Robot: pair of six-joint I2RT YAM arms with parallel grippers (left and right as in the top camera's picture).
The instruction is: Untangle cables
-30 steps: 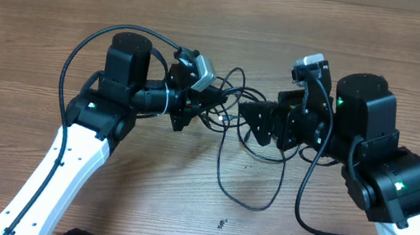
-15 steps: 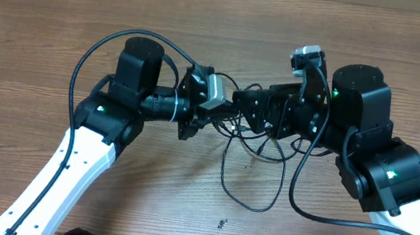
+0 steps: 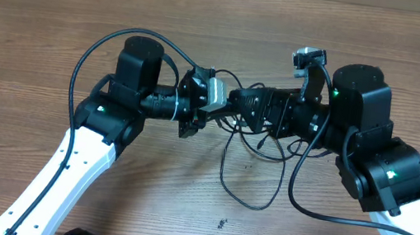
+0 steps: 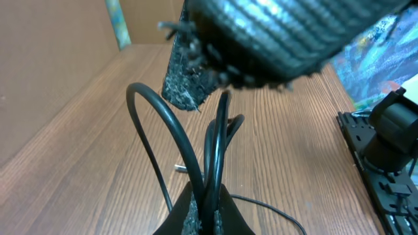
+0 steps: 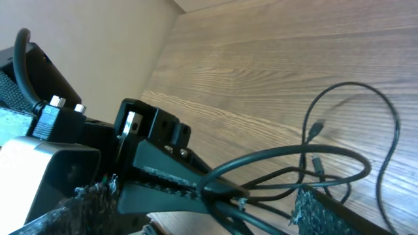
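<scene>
Both arms meet over the middle of the worktop [image 3: 40, 25], tips facing each other.

Left tool [image 4: 204, 199]: fingers pressed together, pinching the cables [image 4: 210, 156]. Several black strands run straight out of the pinch, and one bows out to the side in a tall arch.

Right tool [image 5: 202, 205]: spread wide, with one textured pad [image 5: 88, 205] on either side of the left tool's tip, straddling it and the bundle. Can't tell whether either pad touches a strand; nothing reads as gripped on that side. In the left wrist view, a right-tool pad hangs just above the pinched strands, very close.

Cable location: the bundle is held above the wood between the two tools, centre of scene. From there loose strands droop to the near side. One big open loop lies on the worktop on the near side of the tools, slightly right of centre. The right wrist view shows more loops on the wood past the pinch, crossing each other.

A small silver-tipped plug end [image 4: 179, 168] lies on the wood under the arch, free of both tools.

Strands cross over one another at the pinch. Can't tell which strand belongs to which cable.
</scene>
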